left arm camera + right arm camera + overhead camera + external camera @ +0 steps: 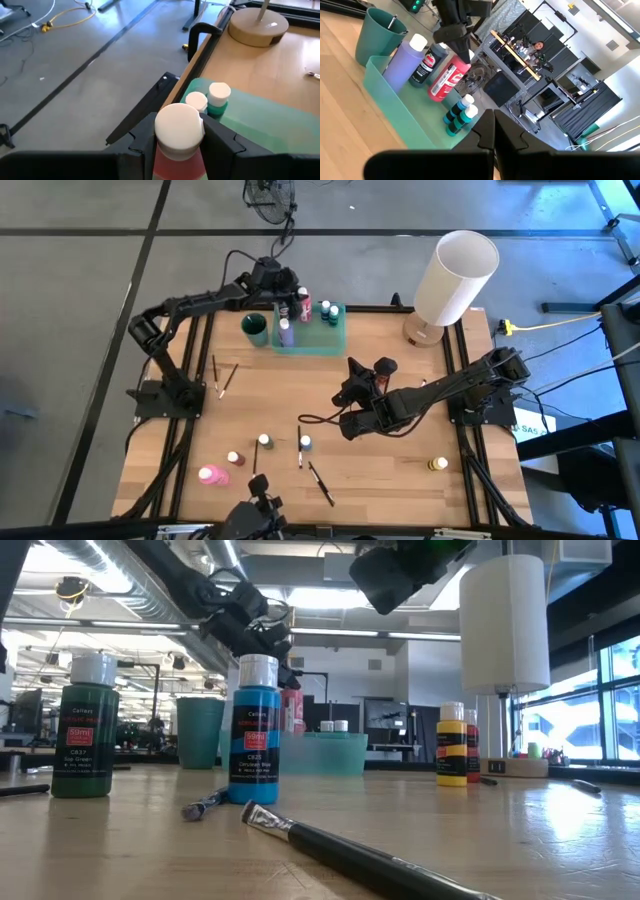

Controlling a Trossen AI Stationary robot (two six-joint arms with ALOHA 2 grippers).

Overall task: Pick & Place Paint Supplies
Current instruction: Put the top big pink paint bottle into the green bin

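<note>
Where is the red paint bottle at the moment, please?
In the high view, the red paint bottle is held by the left hand over the green tray at the table's far edge, beside the purple bottle.

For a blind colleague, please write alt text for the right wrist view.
The left gripper holds a tilted red paint bottle over the green tray, which already holds purple and teal bottles. A green cup stands beside the tray.

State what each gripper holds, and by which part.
Left gripper: red paint bottle, fingers just under its white cap, over the green tray. Right gripper: shut, empty.
</note>
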